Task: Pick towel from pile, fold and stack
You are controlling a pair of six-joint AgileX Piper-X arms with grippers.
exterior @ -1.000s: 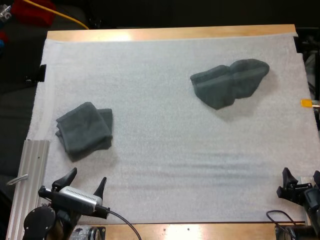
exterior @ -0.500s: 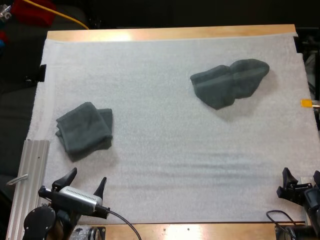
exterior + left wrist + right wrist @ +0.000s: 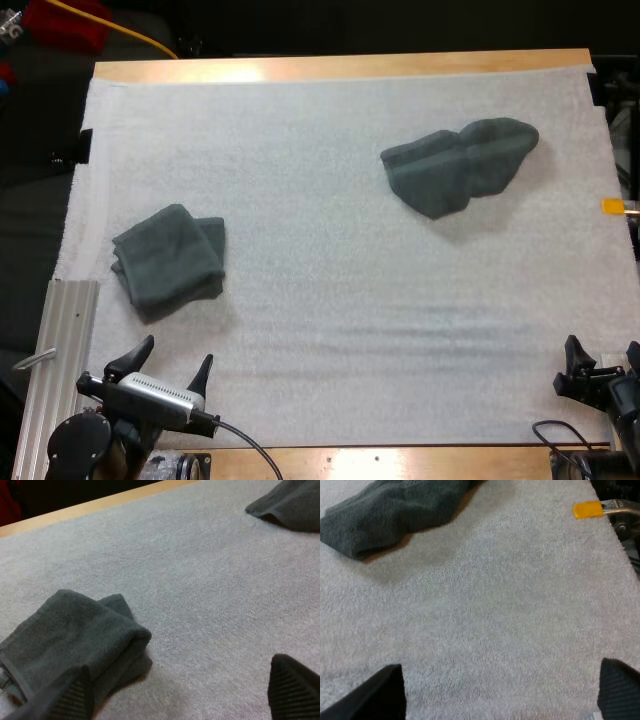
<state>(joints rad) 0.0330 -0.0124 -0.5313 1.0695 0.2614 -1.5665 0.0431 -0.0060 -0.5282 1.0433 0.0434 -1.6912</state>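
Our left gripper (image 3: 176,355) at 7 o'clock and right gripper (image 3: 603,352) at 5 both sit spread, empty. Plush folded towel (image 3: 168,260) at 9 on the fuzzy mat (image 3: 320,330), lumpy crumpled towel (image 3: 460,165) at 2

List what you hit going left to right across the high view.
folded towel → crumpled towel → right gripper. Skipped the left gripper: it sits at the near edge across the same span as the folded towel, so its place in the order is unclear.
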